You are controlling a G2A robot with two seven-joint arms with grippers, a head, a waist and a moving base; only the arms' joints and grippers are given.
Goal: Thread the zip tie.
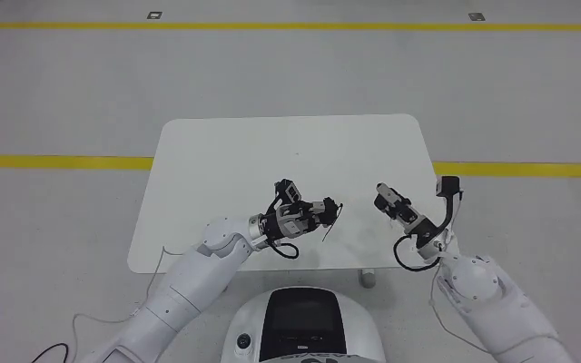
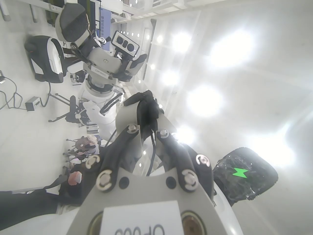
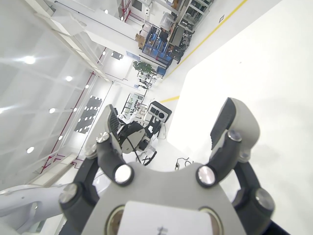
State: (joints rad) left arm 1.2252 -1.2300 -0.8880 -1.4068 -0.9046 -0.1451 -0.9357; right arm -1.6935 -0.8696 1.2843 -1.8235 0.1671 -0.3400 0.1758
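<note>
Left claw (image 1: 329, 207) pinches the zip tie (image 1: 334, 220) over the desk (image 1: 227, 163). Right claw (image 1: 385, 194) is spread, at its 3 o'clock (well apart).

1. The counter (image 1: 272, 154) is a white top, wider than it is deep, with rounded corners and a plain, matte surface.
2. It stands on a pale grey floor (image 1: 82, 91); one support foot (image 1: 368, 276) shows just under its near edge.
3. A yellow floor line (image 1: 73, 161) meets the counter's left and right sides and is hidden beneath the top between them.
4. A second yellow line (image 1: 272, 24) runs parallel, well beyond the far edge, with two small dark floor plates (image 1: 154, 14) just past it.
5. In the right wrist view the counter (image 3: 269, 50) shows one rounded corner and a tiny dark speck (image 3: 240, 62) on its surface.
</note>
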